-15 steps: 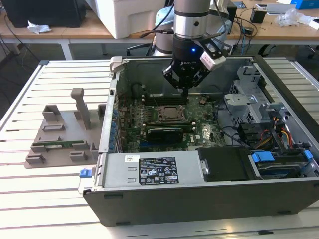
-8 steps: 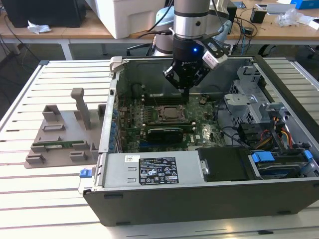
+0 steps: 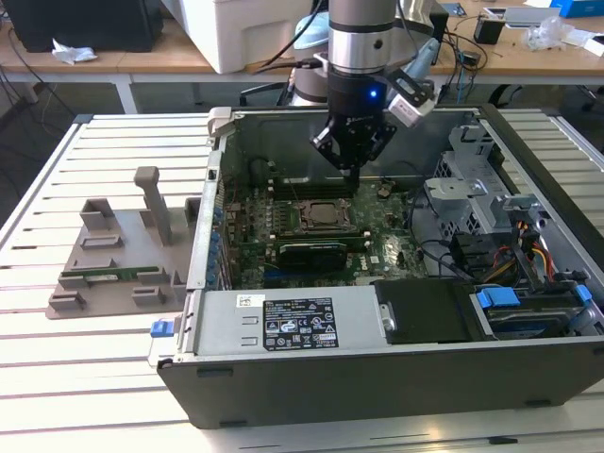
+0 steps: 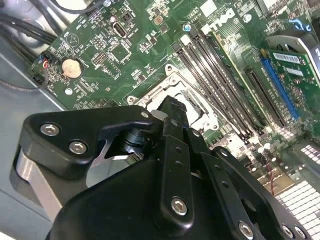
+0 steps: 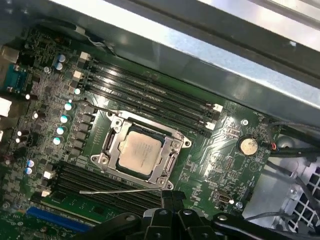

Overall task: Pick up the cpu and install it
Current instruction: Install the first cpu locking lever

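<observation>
An open computer case lies on the slatted table, with a fixture beside it on the exterior view's left. Inside the case, the cpu sits in the socket on the motherboard, memory slots run along either side, and the gripper hangs just above.

— What sits on the white slatted metal table?
— An open dark grey computer case. At the exterior view's left, apart from it, there's a grey plastic holder block.
— And inside the case?
— A green motherboard, a round silver coin battery, long black memory slots, and a labelled silver power supply box.
</observation>
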Tool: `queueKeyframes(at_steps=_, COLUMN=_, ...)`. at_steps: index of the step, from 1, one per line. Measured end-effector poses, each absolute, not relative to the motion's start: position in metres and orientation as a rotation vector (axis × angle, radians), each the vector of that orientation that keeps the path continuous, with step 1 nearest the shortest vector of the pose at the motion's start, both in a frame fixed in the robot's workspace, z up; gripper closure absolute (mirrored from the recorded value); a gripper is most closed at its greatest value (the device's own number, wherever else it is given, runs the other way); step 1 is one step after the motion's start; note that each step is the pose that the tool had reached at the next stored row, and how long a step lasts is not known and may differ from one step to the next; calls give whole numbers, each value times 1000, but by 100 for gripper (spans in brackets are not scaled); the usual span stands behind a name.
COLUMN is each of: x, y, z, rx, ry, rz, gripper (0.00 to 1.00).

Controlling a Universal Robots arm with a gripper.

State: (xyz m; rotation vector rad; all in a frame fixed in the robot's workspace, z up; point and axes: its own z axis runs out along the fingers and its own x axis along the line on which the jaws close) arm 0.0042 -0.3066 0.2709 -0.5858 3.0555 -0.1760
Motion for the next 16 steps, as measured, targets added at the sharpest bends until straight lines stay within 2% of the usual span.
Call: queueKeyframes(at_steps=16, x=4, y=-307, z=271, rx=-870, ry=2976, rz=-171, gripper=89)
